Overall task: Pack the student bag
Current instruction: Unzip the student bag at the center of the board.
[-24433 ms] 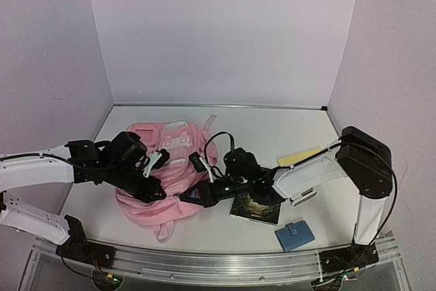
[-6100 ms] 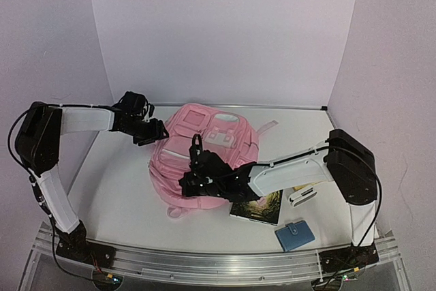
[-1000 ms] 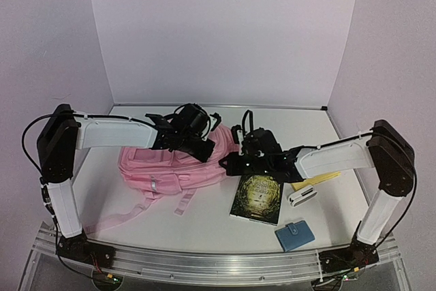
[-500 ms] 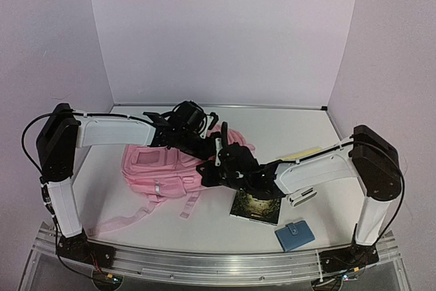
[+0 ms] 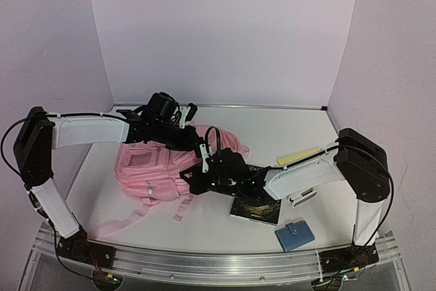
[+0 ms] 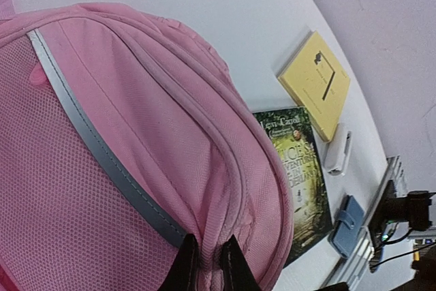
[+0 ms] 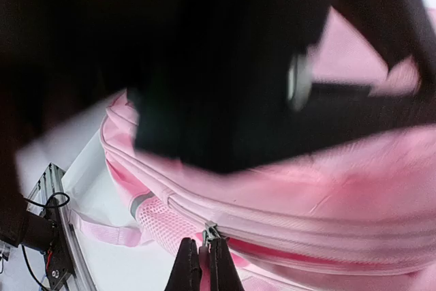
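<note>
Top view: even, diffuse light, soft shadow under student bag (image 5: pixel 146 168). Left wrist view sharp, brightly lit. Right wrist view: upper half dark, badly blurred.

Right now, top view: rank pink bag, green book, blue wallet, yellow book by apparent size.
1. pink bag
2. green book, partly under the right arm
3. blue wallet and yellow book: unsure, the arm hides much of the yellow book.

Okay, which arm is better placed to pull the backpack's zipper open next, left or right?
Right. The right claw has its tips right at the zip slider on the student bag, while the left claw is pinching the bag's fabric away from any zip pull, probably steadying it.
</note>
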